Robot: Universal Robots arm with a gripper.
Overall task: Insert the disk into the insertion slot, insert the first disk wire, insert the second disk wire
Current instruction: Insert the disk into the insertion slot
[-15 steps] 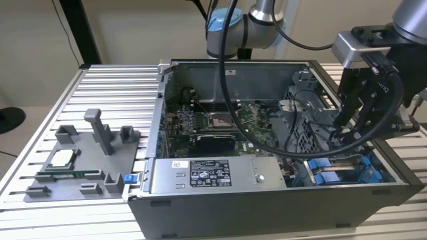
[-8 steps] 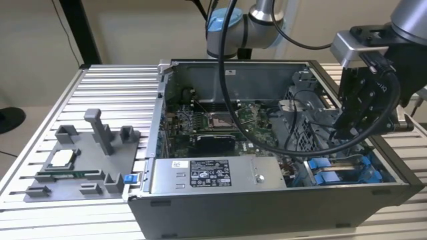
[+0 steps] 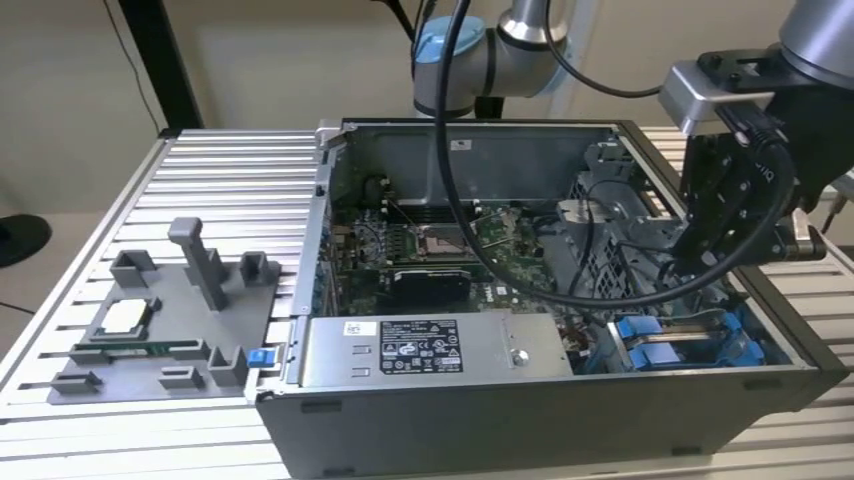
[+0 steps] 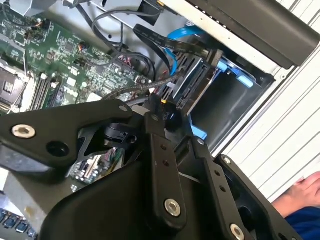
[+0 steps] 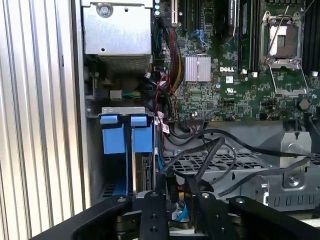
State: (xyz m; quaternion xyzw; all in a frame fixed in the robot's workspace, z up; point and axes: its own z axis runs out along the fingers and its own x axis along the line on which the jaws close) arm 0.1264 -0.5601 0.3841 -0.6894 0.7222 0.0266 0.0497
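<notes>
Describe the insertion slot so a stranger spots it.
Start at the open computer case. In its near corner at the exterior view's right, beside the grey power-supply box, is the insertion slot. Unlike its neighbours, it has bright blue plastic tabs.

arm bent over from rear, wrist up high, jaws aimed steeply down below it.

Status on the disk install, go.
End effector low at the insertion slot. Disk sits in it. Black cables looped close alongside.
</notes>
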